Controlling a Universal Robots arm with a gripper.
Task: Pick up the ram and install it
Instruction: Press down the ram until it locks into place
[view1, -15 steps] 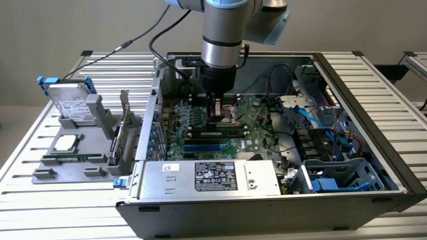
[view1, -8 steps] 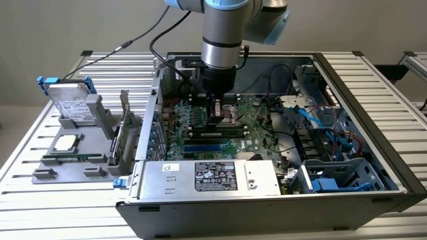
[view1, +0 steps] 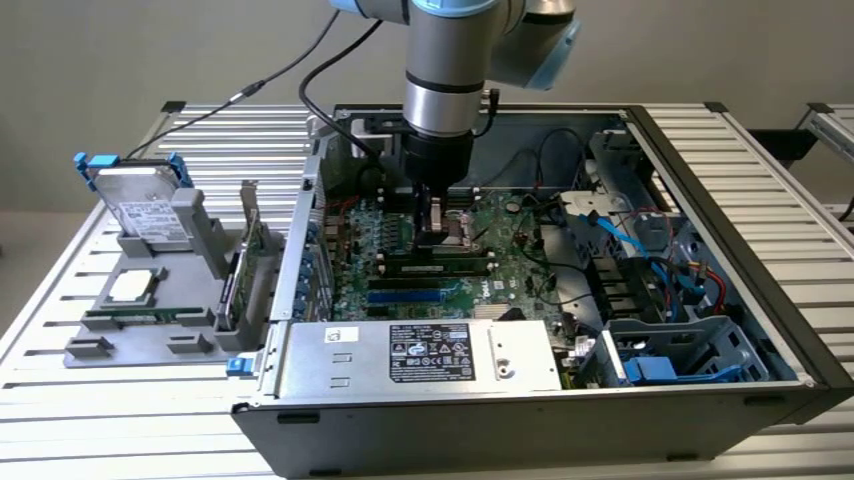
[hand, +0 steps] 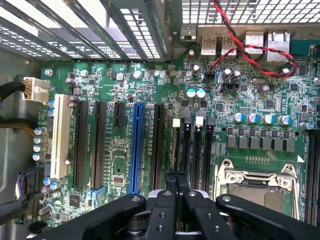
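The ram (view1: 435, 265) is a thin green stick with dark chips. It stands on edge in a memory slot of the motherboard (view1: 514, 285), inside the open computer case (view1: 747, 240). My gripper (view1: 437, 238) hangs straight down from the arm and is shut, its tips right at the ram's top edge; I cannot tell if they touch it. In the wrist view the gripper (hand: 176, 175) has its fingers (hand: 170, 182) pressed together over the near end of the black memory slots (hand: 197, 147), beside the CPU socket (hand: 260, 185).
A grey fixture (view1: 140, 320) outside the case on the exterior view's left holds a hard drive (view1: 144, 205), a processor (view1: 130, 287) and an expansion card (view1: 247, 250). The power supply (view1: 427, 355) fills the case front. Blue and red cables (view1: 667, 250) crowd the exterior view's right.
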